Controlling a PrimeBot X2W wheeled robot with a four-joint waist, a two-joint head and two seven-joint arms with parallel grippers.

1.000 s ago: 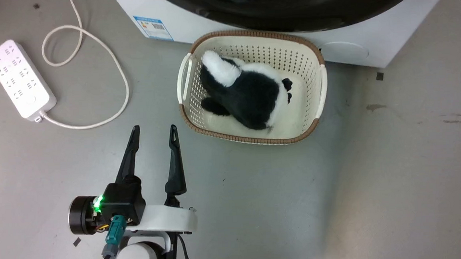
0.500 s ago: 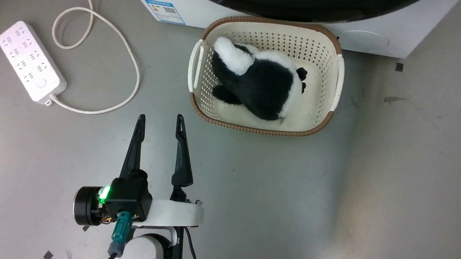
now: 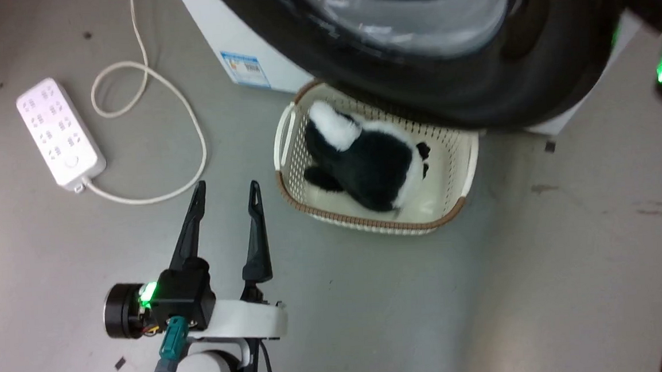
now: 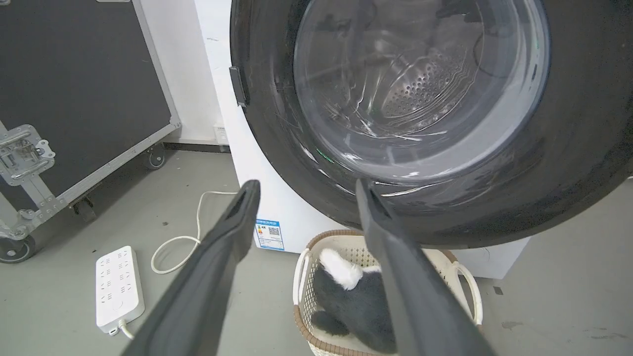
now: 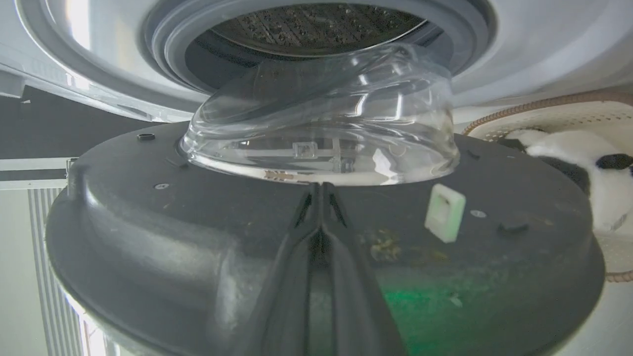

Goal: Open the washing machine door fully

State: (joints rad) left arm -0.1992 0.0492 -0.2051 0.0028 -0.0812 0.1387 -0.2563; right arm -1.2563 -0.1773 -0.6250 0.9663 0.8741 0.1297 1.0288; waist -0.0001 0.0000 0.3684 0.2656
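Grey floor; washing machine door [image 3: 394, 93] stands part-open at upper centre, overhanging basket [image 3: 280, 137].
Left to right: power strip [image 3: 60, 132], no legible marks; left gripper [image 3: 226, 186] idle, jaws apart, empty; blue sticker [image 3: 245, 69], print too small to read; right gripper [image 5: 320, 190] pinched closed, holding nothing, tips against door's inner face. Risk: tips skid on the smooth plastic toward glass bowl [image 5: 321, 123].
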